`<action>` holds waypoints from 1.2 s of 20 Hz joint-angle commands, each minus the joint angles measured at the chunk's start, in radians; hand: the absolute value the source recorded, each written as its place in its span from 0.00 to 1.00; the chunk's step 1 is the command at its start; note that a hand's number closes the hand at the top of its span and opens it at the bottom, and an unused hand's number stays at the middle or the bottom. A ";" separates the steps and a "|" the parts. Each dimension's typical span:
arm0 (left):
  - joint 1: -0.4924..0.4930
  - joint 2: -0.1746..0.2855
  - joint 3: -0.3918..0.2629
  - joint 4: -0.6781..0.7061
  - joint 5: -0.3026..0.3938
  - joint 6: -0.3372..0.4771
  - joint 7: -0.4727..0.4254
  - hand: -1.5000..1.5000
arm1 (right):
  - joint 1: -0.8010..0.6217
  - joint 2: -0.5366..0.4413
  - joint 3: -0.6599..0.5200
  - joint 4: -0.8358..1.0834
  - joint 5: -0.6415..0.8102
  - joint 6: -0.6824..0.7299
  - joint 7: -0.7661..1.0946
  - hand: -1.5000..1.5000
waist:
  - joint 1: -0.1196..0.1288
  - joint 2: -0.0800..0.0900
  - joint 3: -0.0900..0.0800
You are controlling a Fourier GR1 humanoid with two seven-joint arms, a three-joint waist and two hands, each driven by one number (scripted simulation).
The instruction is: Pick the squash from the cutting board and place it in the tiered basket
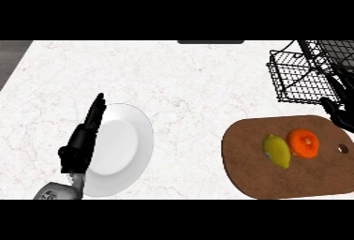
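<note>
left hand point(81, 140): fingers straight, lies along the plate's left rim, holds nothing, parked clear
plate point(128, 140): white, near left, no part in the task
cutting board point(269, 180): brown, near right
squash point(276, 150): yellow, on the board, not yet picked
orange fruit point(304, 142): touches squash's right side, crowds a grasp there
right hand point(340, 115): right edge, between board and basket, mostly cut off, open or closed cannot tell; likely the picker, being nearest
tiered basket point(304, 70): black wire, far right, just behind the board
</note>
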 commanded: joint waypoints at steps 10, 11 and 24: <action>-0.071 -0.033 0.022 -0.040 -0.001 0.051 0.053 0.50 | -0.005 -0.173 -0.076 0.114 -0.280 0.811 -0.055 0.00 | -0.016 -0.001 0.014; -0.061 -0.058 0.011 -0.034 -0.019 0.085 0.052 0.50 | 0.003 -0.227 -0.099 0.148 -0.234 0.877 -0.096 0.00 | -0.014 0.001 0.013; -0.058 -0.059 -0.003 -0.043 -0.044 0.089 0.078 0.50 | -0.059 -0.494 -0.211 -0.252 0.404 0.841 -0.251 0.00 | -0.008 -0.004 0.009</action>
